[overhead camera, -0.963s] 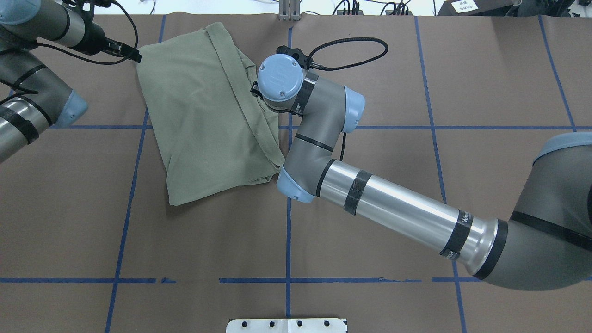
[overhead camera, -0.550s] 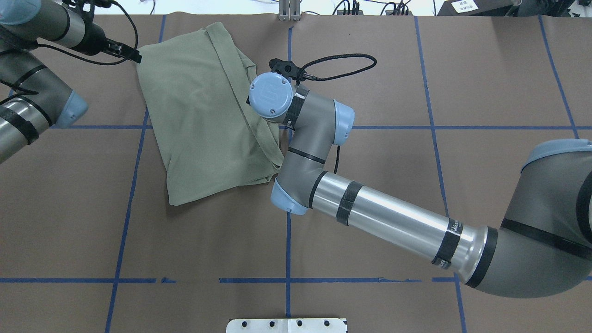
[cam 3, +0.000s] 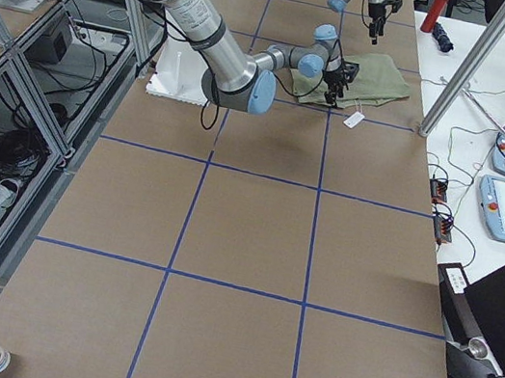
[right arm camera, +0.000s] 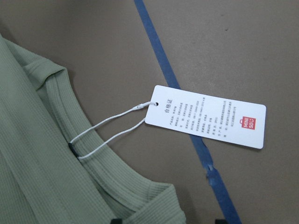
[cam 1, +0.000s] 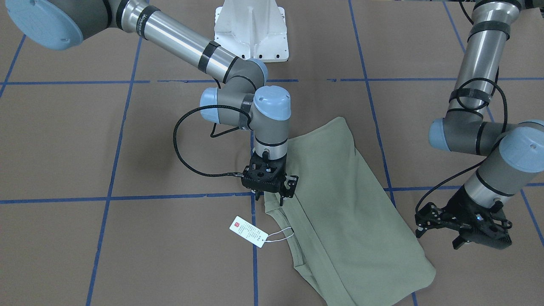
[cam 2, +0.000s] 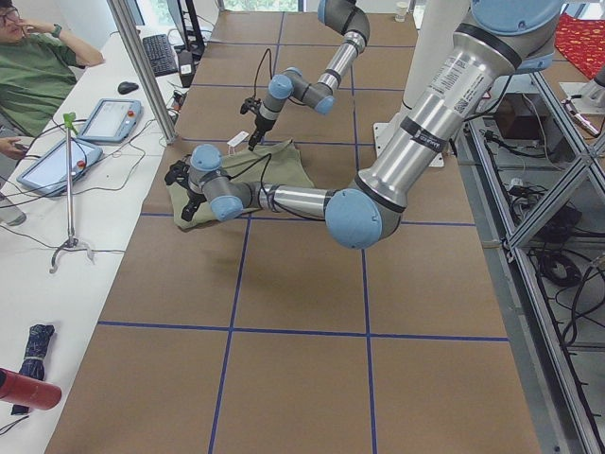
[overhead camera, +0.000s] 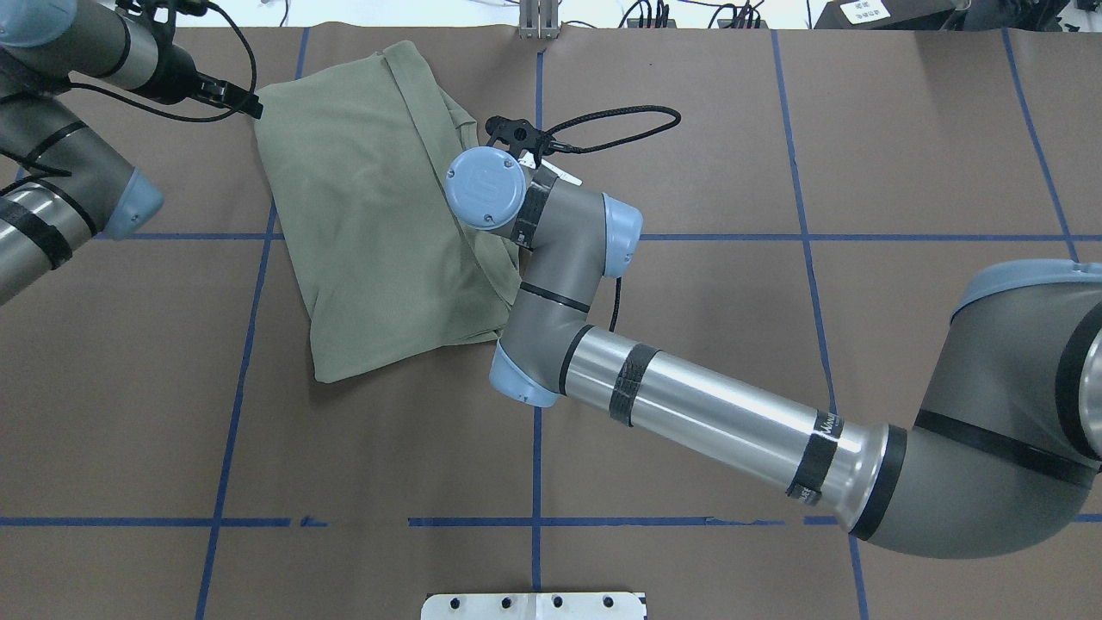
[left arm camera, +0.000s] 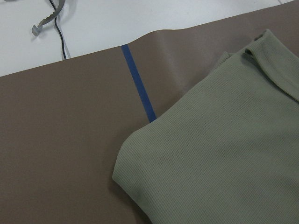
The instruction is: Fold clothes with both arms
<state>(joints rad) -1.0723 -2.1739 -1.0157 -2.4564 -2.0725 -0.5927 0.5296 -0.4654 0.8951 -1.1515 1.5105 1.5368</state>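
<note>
The pale green shirt [cam 1: 348, 204] lies folded into a long slab on the brown table, its ribbed collar [right arm camera: 56, 93] along one side. A white hang tag [cam 1: 248, 230] with a red mark lies on the table beside the collar, tied on by a white string. My right gripper [cam 1: 270, 197] points down at a tilt at the shirt's edge just above the collar, open, its fingertips spread at the bottom of the right wrist view. My left gripper [cam 1: 440, 233] hovers open just off the opposite corner of the shirt [overhead camera: 370, 215], holding nothing.
The white pedestal base [cam 1: 250, 29] stands at the robot's side of the table. Blue tape lines [overhead camera: 535, 448] grid the brown surface. A black cable [cam 1: 182, 148] loops off the right wrist. A seated person [cam 2: 38, 66] and tablets [cam 2: 109, 118] are at a side table.
The right arm's wrist has moved left and toward the robot, further over the shirt's edge. The left arm and the shirt have stayed put.
</note>
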